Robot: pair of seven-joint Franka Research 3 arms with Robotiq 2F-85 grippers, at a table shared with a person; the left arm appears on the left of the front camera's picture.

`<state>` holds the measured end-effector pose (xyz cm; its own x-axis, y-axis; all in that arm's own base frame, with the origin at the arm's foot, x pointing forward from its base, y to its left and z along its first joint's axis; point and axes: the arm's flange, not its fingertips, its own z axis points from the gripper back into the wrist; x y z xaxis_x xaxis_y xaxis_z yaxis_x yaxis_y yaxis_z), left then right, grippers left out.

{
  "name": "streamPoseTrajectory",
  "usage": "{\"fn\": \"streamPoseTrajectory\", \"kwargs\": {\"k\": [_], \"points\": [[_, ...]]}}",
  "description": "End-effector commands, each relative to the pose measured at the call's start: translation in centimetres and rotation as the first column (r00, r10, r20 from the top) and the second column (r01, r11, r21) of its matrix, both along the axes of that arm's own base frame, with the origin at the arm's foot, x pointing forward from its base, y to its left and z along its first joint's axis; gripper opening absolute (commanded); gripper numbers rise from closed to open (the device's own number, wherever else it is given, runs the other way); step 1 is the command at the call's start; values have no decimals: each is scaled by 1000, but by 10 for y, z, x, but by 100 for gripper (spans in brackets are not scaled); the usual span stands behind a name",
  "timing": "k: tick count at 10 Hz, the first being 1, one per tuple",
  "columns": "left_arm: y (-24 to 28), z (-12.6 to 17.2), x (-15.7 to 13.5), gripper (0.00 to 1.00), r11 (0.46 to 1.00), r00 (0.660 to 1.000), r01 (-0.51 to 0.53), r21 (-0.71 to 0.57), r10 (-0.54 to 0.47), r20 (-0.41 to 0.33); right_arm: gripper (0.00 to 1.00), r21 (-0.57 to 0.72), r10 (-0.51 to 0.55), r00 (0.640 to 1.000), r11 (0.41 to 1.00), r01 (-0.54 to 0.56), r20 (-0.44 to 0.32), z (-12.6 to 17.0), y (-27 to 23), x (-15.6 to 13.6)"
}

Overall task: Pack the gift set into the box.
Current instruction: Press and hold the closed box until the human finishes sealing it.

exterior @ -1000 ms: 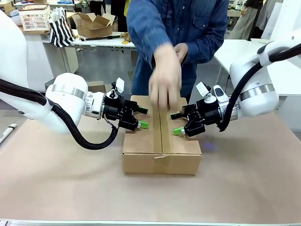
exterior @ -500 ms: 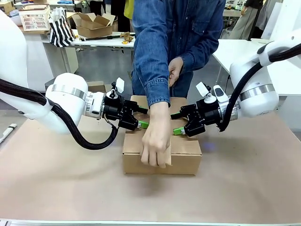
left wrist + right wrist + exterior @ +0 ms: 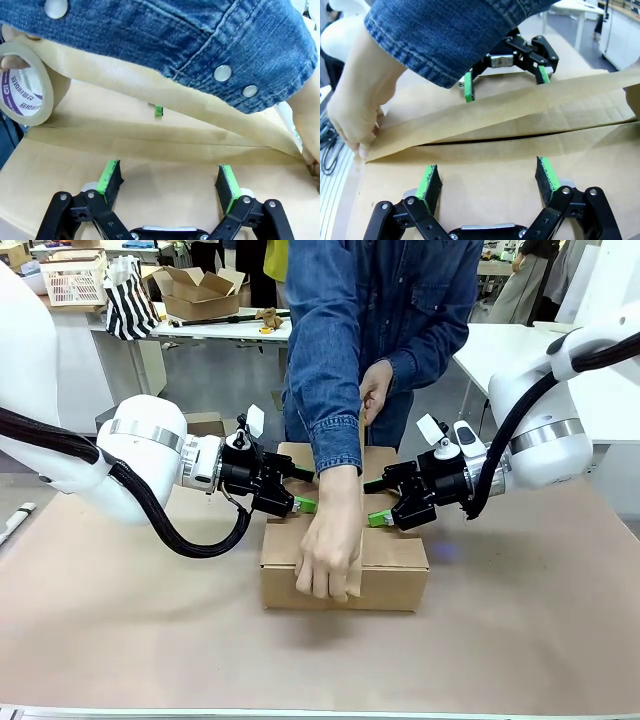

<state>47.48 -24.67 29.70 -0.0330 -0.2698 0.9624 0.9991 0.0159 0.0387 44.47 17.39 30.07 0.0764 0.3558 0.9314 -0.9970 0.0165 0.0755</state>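
You've got the brown corrugated cardboard box mid-table, flaps down. L gripper and R gripper both spread wide, empty, over its top. Person's hand presses brown tape strip at front edge.

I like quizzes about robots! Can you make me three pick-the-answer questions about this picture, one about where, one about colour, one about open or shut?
1. Where does the person's hand press the tape strip?
A. near end of the box
B. the floor
C. a far table

2. What colour are the gripper pads?
A. red
B. green
C. blue

3. How are the box flaps?
A. standing up
C. torn off
B. folded down

Answers: 1 A, fingers sit at the box's near edge. 2 B, both wrist views show green. 3 B, the top lies flat.
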Motion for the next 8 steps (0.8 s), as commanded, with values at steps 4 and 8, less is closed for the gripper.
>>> {"fn": "streamPoseTrajectory", "kwargs": {"k": [4,8], "points": [[1,-2,-1,100,1000,1000,2,0,-2,0,100,-14,-6,1000,1000,6,7,-3,3,-1],[1,-2,-1,100,1000,1000,2,0,-2,0,100,-14,-6,1000,1000,6,7,-3,3,-1]]}}
